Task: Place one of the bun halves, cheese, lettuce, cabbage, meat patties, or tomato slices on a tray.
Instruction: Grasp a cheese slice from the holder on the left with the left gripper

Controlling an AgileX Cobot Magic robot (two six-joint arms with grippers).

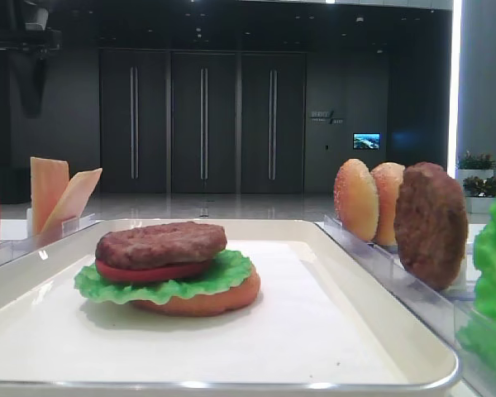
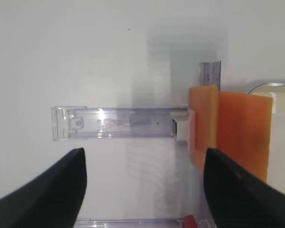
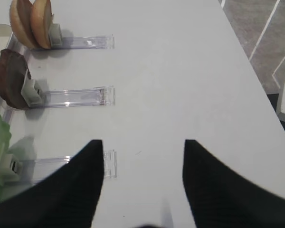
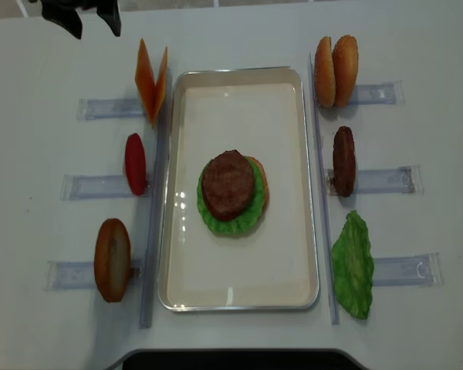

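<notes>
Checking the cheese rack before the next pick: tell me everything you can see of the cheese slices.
The cheese is two thin, flat, orange-tan square slices standing on edge at the inner end of a clear plastic rack, left of the tray near its far corner. They meet at the bottom and splay apart at the top in a V. Surfaces look matte and faintly mottled. The left wrist view shows a rack clip against one slice. No gripper touches them.

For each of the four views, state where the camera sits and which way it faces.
Exterior high: low at the tray end, looking level across the stacked burger; part of the left gripper shows at top left.
Right wrist: above the table, facing down; open right gripper.
Left wrist: facing down at the cheese; open left gripper.
Realsense: overhead, straight down; left gripper at top left.
Shared: both exterior views show tray and burger.
</notes>
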